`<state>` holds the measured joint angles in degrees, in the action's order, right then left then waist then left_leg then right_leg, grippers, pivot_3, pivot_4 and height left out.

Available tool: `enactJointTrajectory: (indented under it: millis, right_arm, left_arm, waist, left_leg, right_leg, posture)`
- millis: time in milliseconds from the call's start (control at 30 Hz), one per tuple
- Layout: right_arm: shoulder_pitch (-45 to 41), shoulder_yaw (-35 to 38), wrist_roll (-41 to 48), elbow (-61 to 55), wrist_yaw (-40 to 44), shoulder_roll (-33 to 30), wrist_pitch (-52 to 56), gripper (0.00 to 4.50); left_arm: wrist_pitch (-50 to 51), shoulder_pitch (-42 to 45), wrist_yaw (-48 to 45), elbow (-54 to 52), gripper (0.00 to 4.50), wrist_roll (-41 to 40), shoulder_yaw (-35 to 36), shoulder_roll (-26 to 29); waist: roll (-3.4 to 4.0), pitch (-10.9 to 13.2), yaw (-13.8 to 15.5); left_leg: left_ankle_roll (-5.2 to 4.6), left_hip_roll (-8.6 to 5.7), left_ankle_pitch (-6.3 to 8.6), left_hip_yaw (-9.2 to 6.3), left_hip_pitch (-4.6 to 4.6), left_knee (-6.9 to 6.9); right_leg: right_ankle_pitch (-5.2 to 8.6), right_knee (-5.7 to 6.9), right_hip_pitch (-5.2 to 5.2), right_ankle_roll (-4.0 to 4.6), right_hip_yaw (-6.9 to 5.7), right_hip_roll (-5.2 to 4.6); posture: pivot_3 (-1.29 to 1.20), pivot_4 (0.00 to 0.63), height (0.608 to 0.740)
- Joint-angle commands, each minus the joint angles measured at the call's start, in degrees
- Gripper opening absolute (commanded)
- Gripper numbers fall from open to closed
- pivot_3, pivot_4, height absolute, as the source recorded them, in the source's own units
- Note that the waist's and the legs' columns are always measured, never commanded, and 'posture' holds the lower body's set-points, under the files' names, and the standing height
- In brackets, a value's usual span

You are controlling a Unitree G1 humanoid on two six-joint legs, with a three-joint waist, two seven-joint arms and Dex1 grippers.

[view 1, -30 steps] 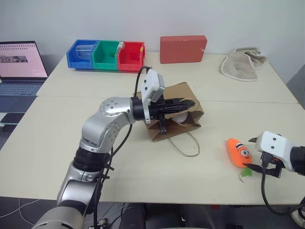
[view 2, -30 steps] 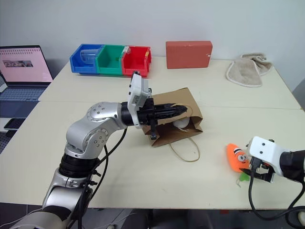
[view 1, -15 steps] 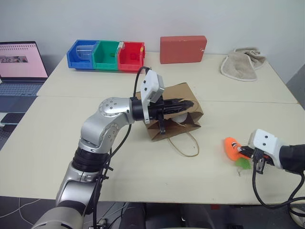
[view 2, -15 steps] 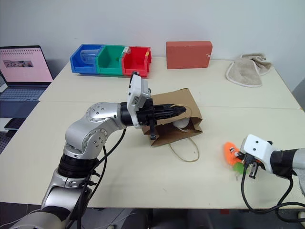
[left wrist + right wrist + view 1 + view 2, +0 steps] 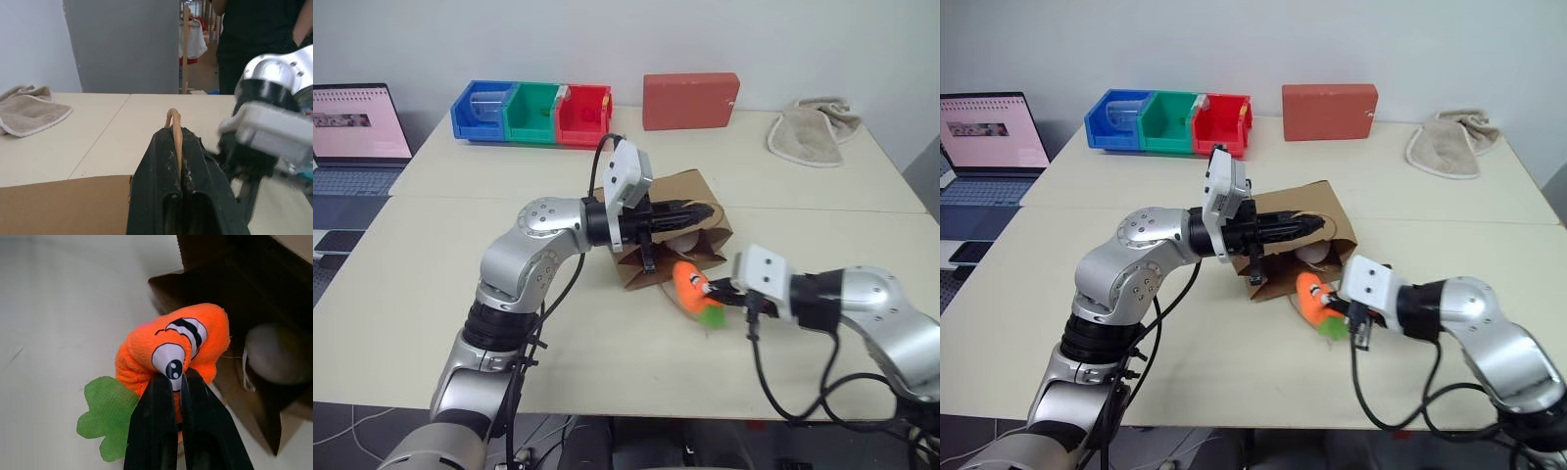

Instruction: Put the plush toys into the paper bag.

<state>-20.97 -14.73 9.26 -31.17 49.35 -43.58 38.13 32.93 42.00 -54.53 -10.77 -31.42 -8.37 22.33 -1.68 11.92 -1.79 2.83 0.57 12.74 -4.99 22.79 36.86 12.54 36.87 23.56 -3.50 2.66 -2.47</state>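
The brown paper bag (image 5: 687,188) lies on its side mid-table, its mouth facing my right arm. My left gripper (image 5: 176,133) is shut on the bag's upper cord handle (image 5: 174,120), which keeps the mouth lifted. The orange carrot plush toy (image 5: 171,340) with its green leaf (image 5: 105,413) hangs just in front of the mouth, above the table, with my right gripper (image 5: 177,378) shut on it; the head view shows the carrot (image 5: 688,286) at the bag's lower lip. Inside the bag lies the white plush toy (image 5: 274,360), partly hidden in its shadow.
A red box (image 5: 690,100) and blue, green and red bins (image 5: 530,113) stand along the far edge. A beige towel (image 5: 813,129) lies at the far right, and a laptop (image 5: 357,127) sits on the left. A person (image 5: 259,29) stands beyond the table.
My right gripper has shut on the carrot, lifted it off the table at the right and carried it left to the bag's mouth. The left arm and the bag have stayed put.
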Motion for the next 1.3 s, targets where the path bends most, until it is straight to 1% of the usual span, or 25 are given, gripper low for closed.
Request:
enactJointTrajectory:
  millis: [33, 133, 300, 633, 900, 1033, 1100, 1133, 1300]
  right_arm:
    - [-2.88, -2.91, -5.14, 3.07, -3.9, 2.6, -3.73, 0.01]
    - [-4.48, -4.8, -8.22, 5.68, -6.96, 6.07, -5.07, 0.01]
    - [-6.53, -6.48, -11.76, 9.07, -10.21, 10.69, -6.44, 0.01]
    - [-9.92, -8.61, -17.64, 13.85, -13.57, 16.42, -10.13, 0.01]
    - [-12.7, -10.77, -22.0, 20.91, -16.39, 21.56, -14.69, 0.01]
    - [-11.86, -9.91, -22.15, 21.28, -16.55, 22.64, -16.52, 0.01]
    - [-11.47, -9.67, -22.11, 20.35, -15.98, 22.34, -16.39, 0.53]
    - [-11.35, -9.6, -22.1, 20.03, -15.86, 22.24, -16.37, 0.86]
    - [-10.75, -9.22, -21.92, 18.36, -15.25, 21.76, -15.94, 2.66]
  left_arm:
    - [1.3, 1.33, 0.38, -2.38, 0.0, -2.51, 2.2, -0.08]
    - [2.03, 1.18, 0.38, -3.04, 0.0, -3.09, 2.54, 0.38]
    - [2.45, 1.18, 0.52, -3.27, 0.0, -3.48, 2.46, 0.38]
    - [2.73, 1.25, 0.72, -2.98, 0.0, -3.36, 2.18, -0.34]
    - [2.76, 1.23, 0.91, -3.0, 0.0, -3.37, 2.0, -0.65]
    - [2.13, 0.67, 1.02, -3.3, 0.0, -2.47, 1.31, -0.35]
    - [2.24, 0.56, 1.13, -3.29, 0.0, -2.69, 1.5, -0.32]
    - [2.3, 0.55, 1.19, -3.27, 0.0, -2.79, 1.58, -0.34]
    - [2.02, 0.63, 1.12, -2.88, 0.0, -2.62, 1.61, -0.28]
  waist:
    - [0.0, 0.0, 0.0]
    - [0.01, 0.0, 0.0]
    - [0.0, 0.0, -0.01]
    - [0.01, 0.0, -0.05]
    - [0.02, 0.0, -0.08]
    - [0.02, 0.0, -0.08]
    - [0.02, 0.0, -0.06]
    - [0.02, 0.0, -0.07]
    - [0.02, 0.0, -0.08]
  left_leg:
    - [0.0, 0.0, 0.0, 0.0, 0.01, -0.02]
    - [0.0, 0.0, 0.0, -0.05, 0.03, -0.06]
    - [0.0, 0.0, 0.0, -0.07, 0.02, -0.1]
    - [0.0, 0.0, 0.0, -0.1, 0.02, -0.11]
    - [0.0, 0.0, 0.0, -0.1, 0.01, -0.12]
    - [0.0, 0.0, 0.0, -0.11, 0.03, -0.14]
    - [0.0, 0.0, 0.0, -0.11, 0.03, -0.15]
    - [0.0, 0.0, 0.0, -0.11, 0.03, -0.15]
    - [0.0, 0.0, 0.0, -0.11, 0.02, -0.15]
  right_leg:
    - [-0.02, 0.01, 0.02, -0.03, 0.01, 0.0]
    - [-0.13, 0.01, 0.04, -0.21, -0.04, 0.0]
    - [-0.13, 0.01, 0.05, -0.21, -0.06, 0.0]
    - [-0.14, 0.02, 0.05, -0.21, -0.08, 0.01]
    - [-0.14, 0.03, 0.06, -0.21, -0.08, 0.02]
    - [-0.14, 0.03, 0.08, -0.21, -0.08, 0.02]
    - [-0.15, 0.03, 0.08, -0.21, -0.09, 0.02]
    - [-0.15, 0.03, 0.08, -0.21, -0.08, 0.02]
    - [-0.14, 0.04, 0.08, -0.21, -0.08, 0.02]
  posture:
    - [0.0, 0.15, 0.74]
    - [0.0, 0.15, 0.74]
    - [0.0, 0.15, 0.74]
    - [0.0, 0.15, 0.74]
    - [0.0, 0.15, 0.74]
    - [0.0, 0.15, 0.74]
    - [0.0, 0.15, 0.74]
    - [0.0, 0.15, 0.74]
    - [0.0, 0.15, 0.74]
